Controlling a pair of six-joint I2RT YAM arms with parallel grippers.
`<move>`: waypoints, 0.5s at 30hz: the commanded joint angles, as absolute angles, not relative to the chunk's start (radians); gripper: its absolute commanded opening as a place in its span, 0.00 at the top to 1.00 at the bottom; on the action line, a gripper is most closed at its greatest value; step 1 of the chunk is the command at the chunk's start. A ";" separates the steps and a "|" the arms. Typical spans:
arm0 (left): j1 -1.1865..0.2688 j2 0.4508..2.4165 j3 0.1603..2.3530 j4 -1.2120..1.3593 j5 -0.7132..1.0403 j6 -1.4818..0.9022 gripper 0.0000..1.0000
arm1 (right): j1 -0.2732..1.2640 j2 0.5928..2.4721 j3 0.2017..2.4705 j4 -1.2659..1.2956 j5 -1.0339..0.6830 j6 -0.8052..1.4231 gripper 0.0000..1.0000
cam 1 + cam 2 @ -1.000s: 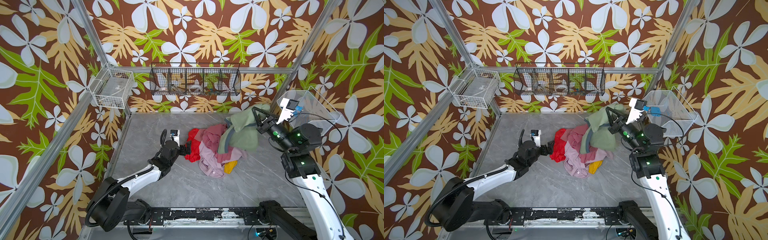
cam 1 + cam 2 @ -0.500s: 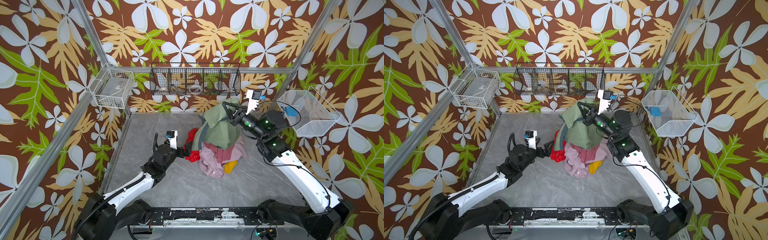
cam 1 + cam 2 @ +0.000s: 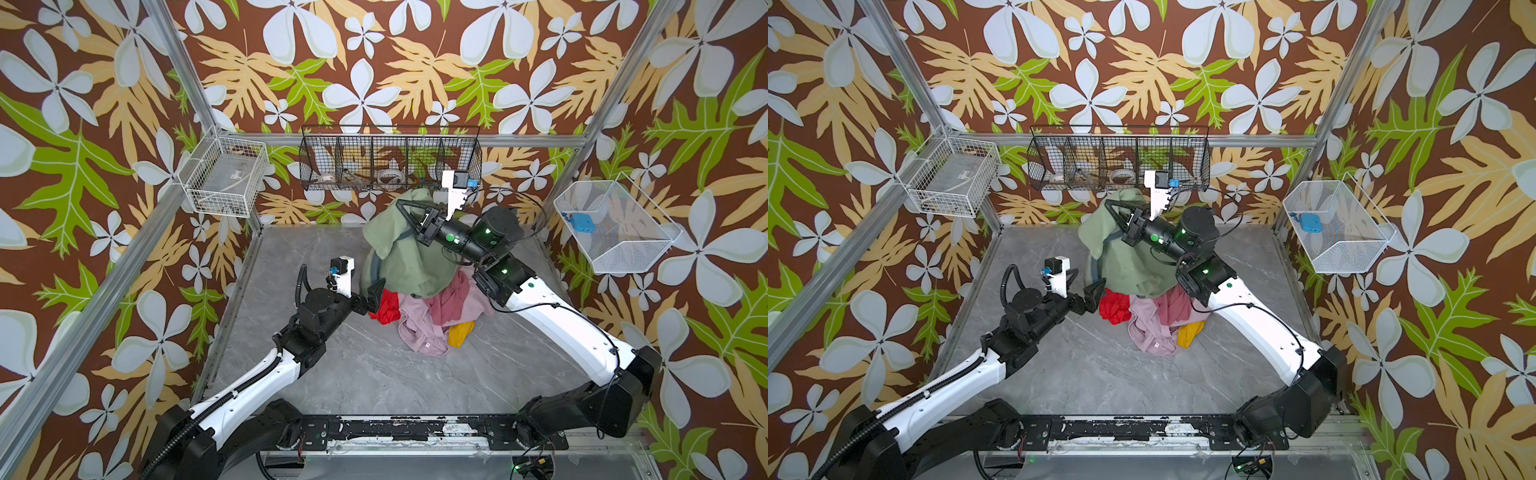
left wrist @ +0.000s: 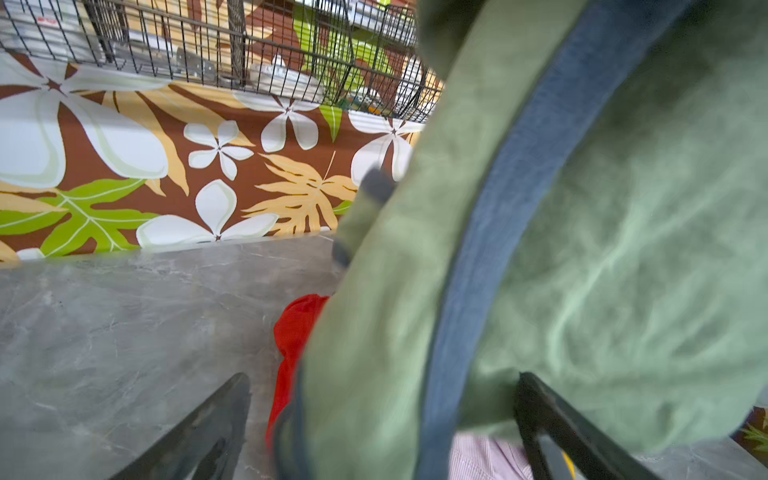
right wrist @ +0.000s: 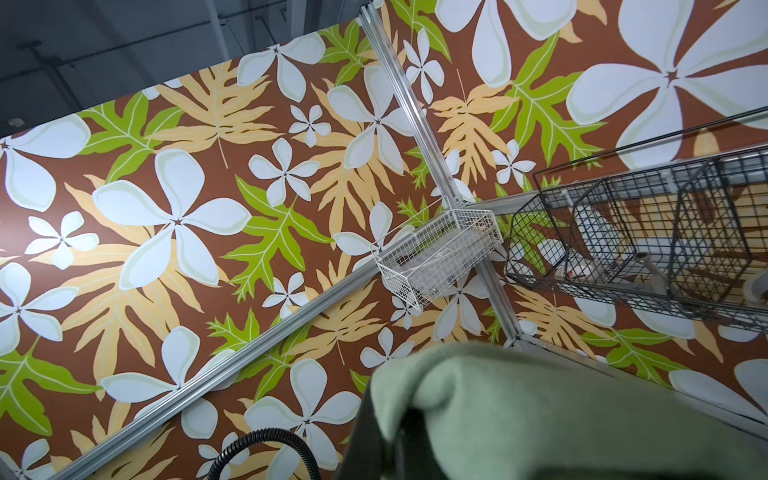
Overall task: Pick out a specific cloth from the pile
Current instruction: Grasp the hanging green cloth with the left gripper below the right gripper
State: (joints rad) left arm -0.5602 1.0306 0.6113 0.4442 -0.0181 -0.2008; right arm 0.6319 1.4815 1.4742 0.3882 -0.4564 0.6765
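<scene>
**Top views.** In both top views, the right gripper [image 3: 405,208] is pressed shut on an upper fold of the cloth [image 3: 399,257]. Within the last second the cloth has been swung from the right side to the rear centre, and it now hangs draped above the pile [image 3: 432,320]. Whether its lower hem is clear of the pile cannot be told. The left gripper [image 3: 1086,282], spread wide and holding nothing, has been advanced to that hem, beside the red cloth [image 3: 1115,305].

**Left wrist view.** The cloth [image 4: 623,208], with its dark trim, is seen hanging between the spread jaws.

**Right wrist view.** Only a bunched fold of the cloth [image 5: 540,407] is shown at the jaws.

Extraction is judged nearly complete, though a further lift is probably required.
</scene>
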 commanded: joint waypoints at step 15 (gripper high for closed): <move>-0.561 1.131 0.736 0.517 -0.033 -0.051 0.35 | 0.635 1.459 1.442 0.367 -0.458 0.638 1.00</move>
